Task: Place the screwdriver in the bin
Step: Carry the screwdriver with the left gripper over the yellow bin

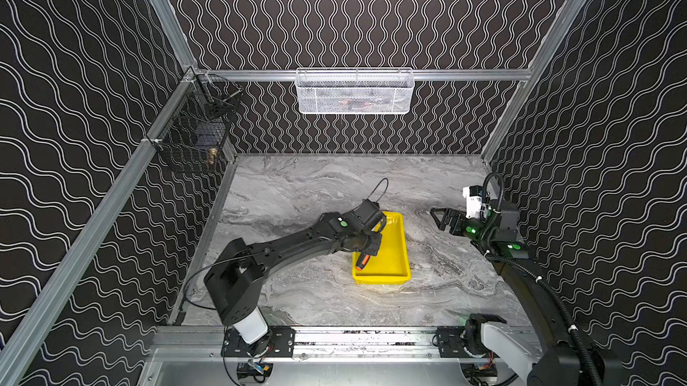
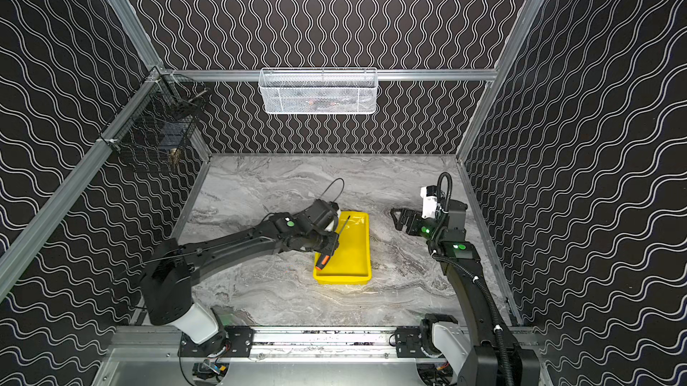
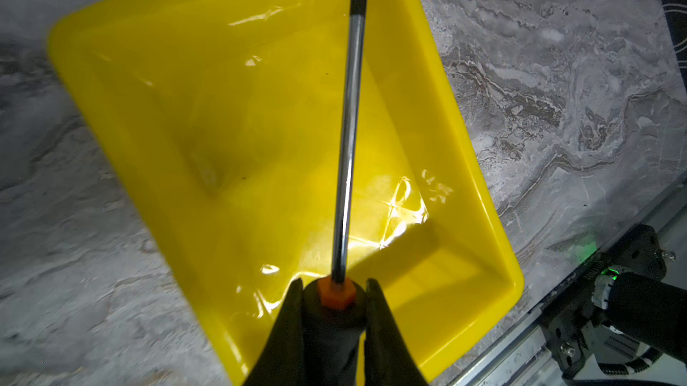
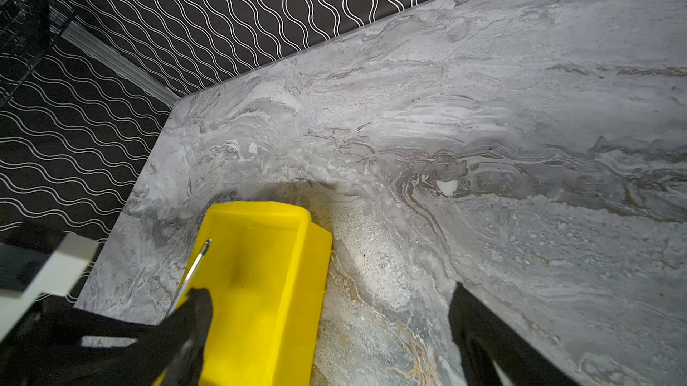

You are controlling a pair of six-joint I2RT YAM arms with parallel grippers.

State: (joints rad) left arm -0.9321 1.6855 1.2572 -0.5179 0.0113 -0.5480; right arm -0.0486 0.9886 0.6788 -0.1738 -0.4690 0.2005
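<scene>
The left gripper (image 3: 334,285) is clamped on the screwdriver (image 3: 347,142), its jaws pinching the black handle just behind the orange collar. In both top views the tool hangs over the bin (image 1: 392,254). The handle is above the bin's 7 o'clock corner and the shaft points toward 1 o'clock. The long axis therefore lies slantwise across the bin's left half, not along its walls.

The left wrist view shows the whole shaft over yellow floor. The tip is close to the far rim and, as far as I can tell, inside it. The right wrist view shows the shaft raised above the bin's wall. The tool seems to touch no part of the bin, though how high it hangs I cannot tell.

The right gripper (image 1: 438,219) sits at 3 o'clock from the bin, well apart from it, jaws spread and empty. The left arm is the one placed to finish.

The carry looks all but done, and what remains is a release. The bin lies straight below the gripper, but the handle end is near the 7 o'clock rim. Dropped from here, the handle could clip that rim and tip the tool out. Lowering first, with a slight shift toward 1 o'clock, looks safer.
</scene>
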